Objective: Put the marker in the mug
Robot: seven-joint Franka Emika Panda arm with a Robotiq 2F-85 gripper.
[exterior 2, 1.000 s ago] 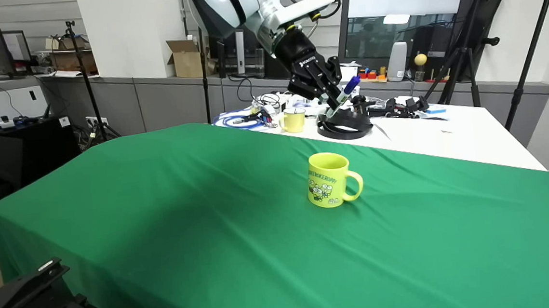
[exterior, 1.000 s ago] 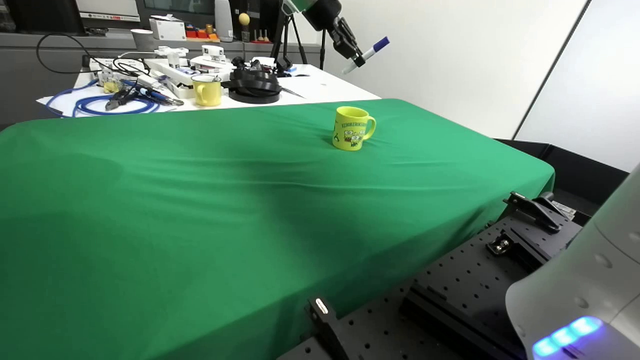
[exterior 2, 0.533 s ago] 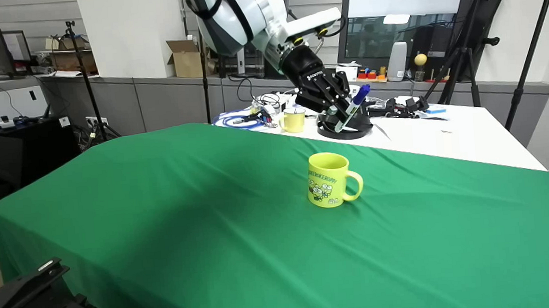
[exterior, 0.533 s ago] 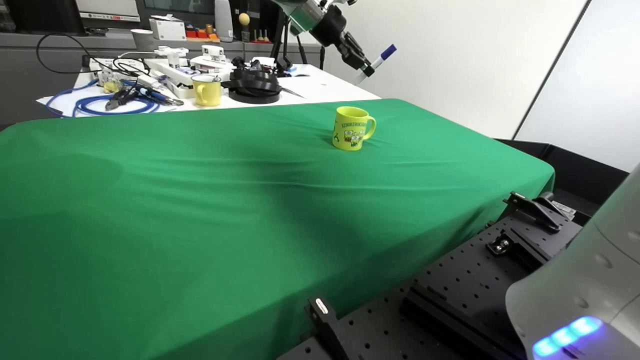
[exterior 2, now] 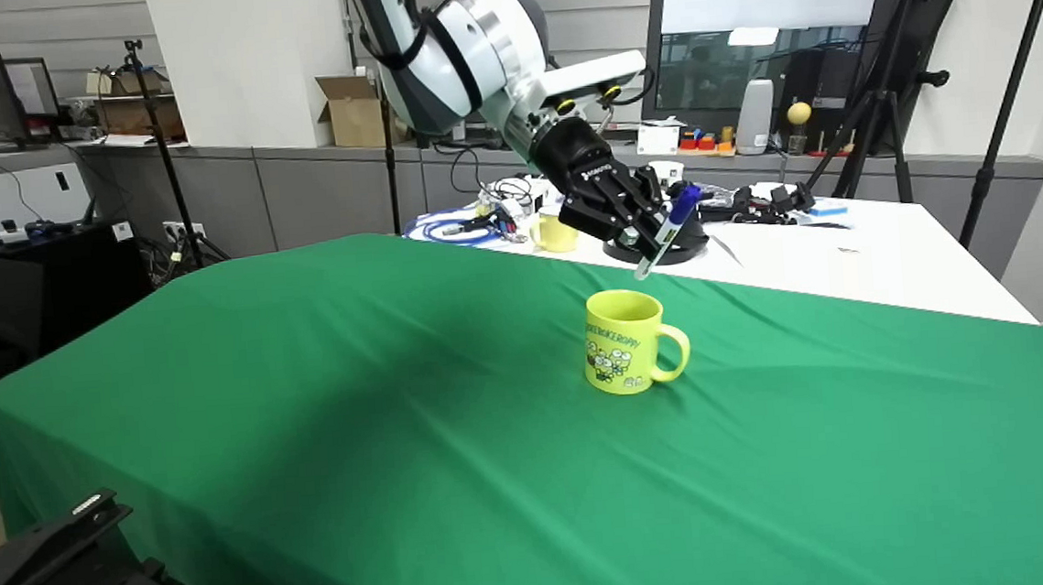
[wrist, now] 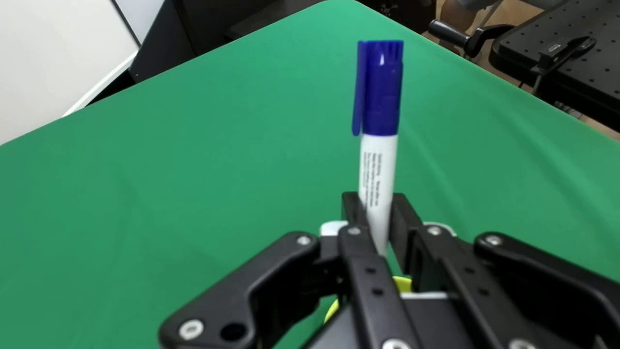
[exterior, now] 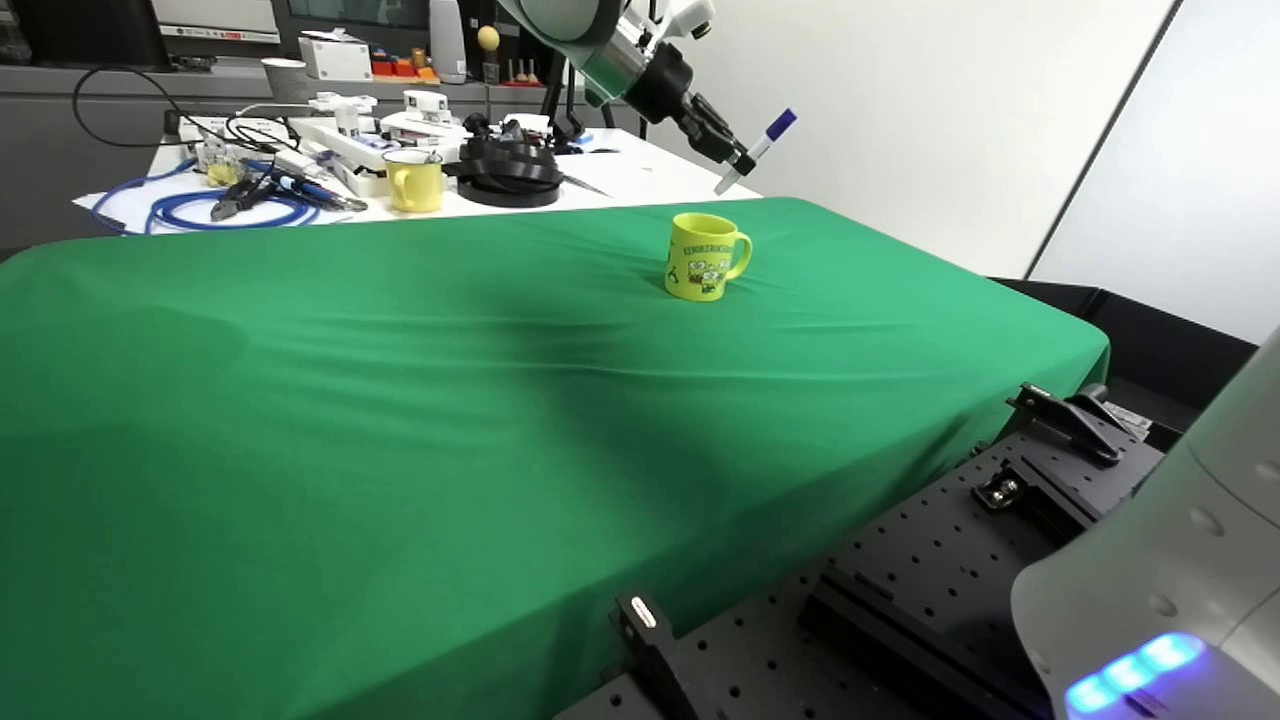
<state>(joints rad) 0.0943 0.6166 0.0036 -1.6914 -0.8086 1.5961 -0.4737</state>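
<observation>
1. marker: white with blue cap end up, tilted in both exterior views, held aloft.
2. hand: closed on marker, gripping it from both sides, gap just marker-wide.
3. mug: upright on green-covered bench, apart from marker; mostly hidden behind hand in wrist view.

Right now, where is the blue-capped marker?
The blue-capped marker is gripped by the end effector, cap end up; in both exterior views it shows above and to the right of the printed yellow mug.
</observation>
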